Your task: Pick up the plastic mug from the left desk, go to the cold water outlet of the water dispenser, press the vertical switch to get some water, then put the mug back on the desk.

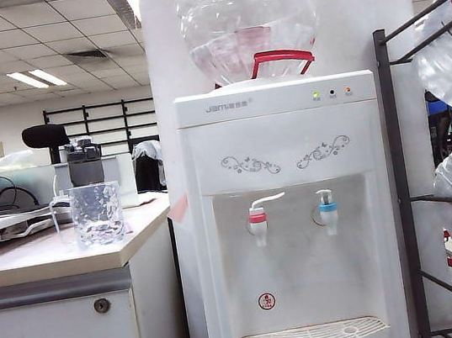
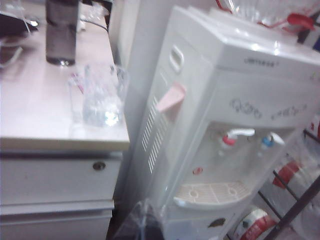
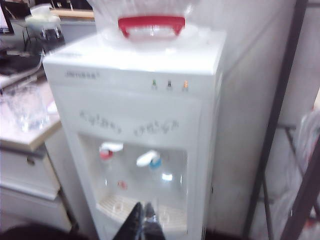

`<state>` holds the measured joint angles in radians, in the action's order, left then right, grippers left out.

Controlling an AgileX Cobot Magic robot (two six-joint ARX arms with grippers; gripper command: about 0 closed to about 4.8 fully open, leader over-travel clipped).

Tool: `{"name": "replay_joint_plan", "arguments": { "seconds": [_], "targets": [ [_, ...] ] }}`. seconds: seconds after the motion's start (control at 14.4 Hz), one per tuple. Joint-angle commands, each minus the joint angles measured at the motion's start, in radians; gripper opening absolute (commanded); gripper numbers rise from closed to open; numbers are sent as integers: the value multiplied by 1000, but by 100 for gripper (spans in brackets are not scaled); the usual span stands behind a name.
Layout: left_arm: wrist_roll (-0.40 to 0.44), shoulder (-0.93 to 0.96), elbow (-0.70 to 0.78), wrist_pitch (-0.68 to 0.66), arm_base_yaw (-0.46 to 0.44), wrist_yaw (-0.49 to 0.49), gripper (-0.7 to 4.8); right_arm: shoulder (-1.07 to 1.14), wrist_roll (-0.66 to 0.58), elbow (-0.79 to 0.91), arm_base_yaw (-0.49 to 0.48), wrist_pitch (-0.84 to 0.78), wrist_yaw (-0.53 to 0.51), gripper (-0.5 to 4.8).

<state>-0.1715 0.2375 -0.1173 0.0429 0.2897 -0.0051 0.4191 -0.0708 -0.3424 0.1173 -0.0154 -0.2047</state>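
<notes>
The plastic mug (image 1: 97,214) stands upright on the left bench (image 1: 52,256) at the left of the exterior view, near the bench's front edge, with a little water in its bottom and nothing touching it. Just behind it stands a dark grey bottle (image 1: 85,163). The water dispenser (image 1: 281,139) fills the middle of that view, well apart from the mug, an upturned water jug (image 1: 246,17) seated on its top. In its recess the cold water outlet (image 1: 328,212), with its blue collar, hangs right of the red-collared tap (image 1: 258,219); the vertical switch (image 1: 325,197) rises from its top. The slotted drip tray (image 1: 311,336) lies below. Neither arm shows in the exterior view. The left claw (image 2: 144,220) appears only as a dark blurred tip at the lower edge of its wrist view, its fingers together, away from everything. The right claw (image 3: 144,222) shows at the lower edge of its wrist view, fingers drawn together on nothing, in front of the drip tray.
</notes>
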Motion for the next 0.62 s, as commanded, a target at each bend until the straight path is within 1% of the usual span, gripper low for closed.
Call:
{"name": "replay_joint_plan", "arguments": {
  "seconds": [0.07, 0.14, 0.21, 0.35, 0.49, 0.56, 0.62],
  "targets": [
    [6, -32, 51, 30, 0, 36, -6, 0, -4, -5, 0, 37, 2, -5],
    [6, -37, 69, 49, 0, 85, -6, 0, -5, -4, 0, 42, 1, -5],
    [-12, -38, 88, 69, 0, 122, -6, 0, -4, -4, 0, 42, 2, -5],
    [0, -83, 109, 76, -9, 45, -6, 0, -4, -5, 0, 41, 1, -5],
    [15, -204, 109, -32, -140, 49, -6, 0, -5, -5, 0, 41, -2, -5],
    [15, -240, 109, -68, -182, 60, -6, 0, -4, -5, 0, 41, -3, -5],
    [16, -236, 109, -75, -221, 63, -6, 0, -4, -5, 0, 41, 3, -5]
  ]
}}
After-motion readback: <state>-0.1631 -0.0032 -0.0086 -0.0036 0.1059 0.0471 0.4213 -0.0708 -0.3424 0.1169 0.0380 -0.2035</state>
